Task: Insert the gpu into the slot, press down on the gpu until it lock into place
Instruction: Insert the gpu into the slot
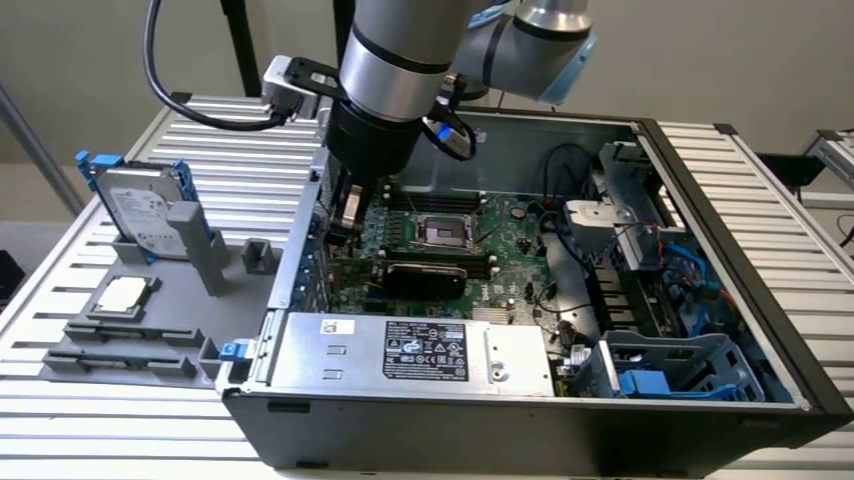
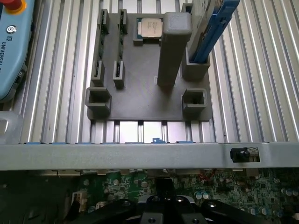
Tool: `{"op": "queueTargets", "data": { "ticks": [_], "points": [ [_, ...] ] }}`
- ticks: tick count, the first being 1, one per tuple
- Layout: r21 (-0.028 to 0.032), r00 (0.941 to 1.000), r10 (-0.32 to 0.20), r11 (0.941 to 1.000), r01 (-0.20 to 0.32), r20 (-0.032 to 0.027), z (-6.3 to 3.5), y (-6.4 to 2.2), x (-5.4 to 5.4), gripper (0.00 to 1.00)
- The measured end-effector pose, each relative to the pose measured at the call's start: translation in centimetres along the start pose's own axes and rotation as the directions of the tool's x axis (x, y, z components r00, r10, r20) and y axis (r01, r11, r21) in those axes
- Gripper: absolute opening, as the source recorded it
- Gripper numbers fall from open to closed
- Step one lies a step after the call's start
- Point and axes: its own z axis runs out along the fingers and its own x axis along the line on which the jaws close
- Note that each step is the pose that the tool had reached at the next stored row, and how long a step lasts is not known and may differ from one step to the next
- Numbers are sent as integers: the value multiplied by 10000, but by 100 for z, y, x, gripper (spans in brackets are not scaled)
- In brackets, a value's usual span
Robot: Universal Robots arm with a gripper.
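The gpu [image 1: 420, 273], a flat black card with a thin green edge, lies low on the green motherboard [image 1: 514, 265] inside the open computer case, just below the processor socket [image 1: 445, 232]. The blue slot is hidden, and I cannot tell whether the card sits in it. My gripper [image 1: 350, 212] hangs under the arm's wrist by the case wall on the exterior view's left, above and to the left of the gpu and apart from it. In the wrist view the gripper [image 2: 163, 207] shows as black parts over the motherboard, with the grey case wall [image 2: 140, 151] just beyond.
A silver labelled power-supply box [image 1: 414, 352] fills the case's near side, with a blue drive cage [image 1: 674, 370] to its right. Outside the case stands a grey fixture [image 2: 140, 93] holding a processor chip [image 2: 152, 27] and a hard drive [image 1: 140, 210]. A teach pendant [image 2: 11, 46] lies nearby.
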Motion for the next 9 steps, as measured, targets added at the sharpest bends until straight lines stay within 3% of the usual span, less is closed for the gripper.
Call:
{"op": "queueTargets", "data": {
  "ticks": [9],
  "points": [
    [-29,10000,12,10000,-13,-44,-2,-5,72,11]
  ]
}}
